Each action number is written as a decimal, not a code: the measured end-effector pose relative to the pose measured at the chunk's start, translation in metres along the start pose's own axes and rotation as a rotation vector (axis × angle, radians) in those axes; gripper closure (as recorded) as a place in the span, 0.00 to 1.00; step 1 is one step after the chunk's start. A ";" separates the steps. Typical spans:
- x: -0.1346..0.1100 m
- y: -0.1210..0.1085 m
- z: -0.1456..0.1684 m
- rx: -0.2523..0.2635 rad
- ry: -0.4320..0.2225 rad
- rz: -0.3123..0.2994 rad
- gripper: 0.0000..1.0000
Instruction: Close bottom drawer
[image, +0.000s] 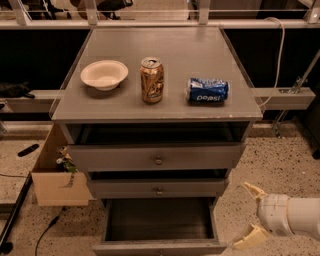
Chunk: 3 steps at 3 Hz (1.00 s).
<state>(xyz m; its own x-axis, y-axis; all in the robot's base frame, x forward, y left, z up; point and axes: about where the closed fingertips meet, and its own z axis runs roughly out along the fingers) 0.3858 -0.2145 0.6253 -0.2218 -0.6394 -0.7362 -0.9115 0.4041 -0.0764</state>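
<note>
Only legible txt: "pepsi" on blue can.

Grey cabinet top is carrying white bowl at left, gold can standing upright mid, blue Pepsi can lying sideways at right; gripper is hovering low right, fingers spread.

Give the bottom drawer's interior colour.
Dark grey bottom drawer interior, camera view; gripper open at its right.

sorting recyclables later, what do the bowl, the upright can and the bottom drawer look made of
Bowl: probably paper or foam, matte off-white, thin rim. Upright can: metal, glossy gold-brown sides, silvery lid. Bottom drawer: seemingly painted wood, flat matte grey boards. The claw sits open, low, right of that drawer.
</note>
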 end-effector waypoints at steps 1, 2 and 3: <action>0.029 -0.016 0.035 -0.006 -0.007 0.009 0.00; 0.077 -0.045 0.074 -0.023 -0.011 0.013 0.00; 0.107 -0.053 0.087 -0.043 -0.010 0.030 0.00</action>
<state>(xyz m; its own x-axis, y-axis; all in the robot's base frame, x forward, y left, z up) 0.4404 -0.2479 0.4922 -0.2456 -0.6208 -0.7445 -0.9187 0.3942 -0.0256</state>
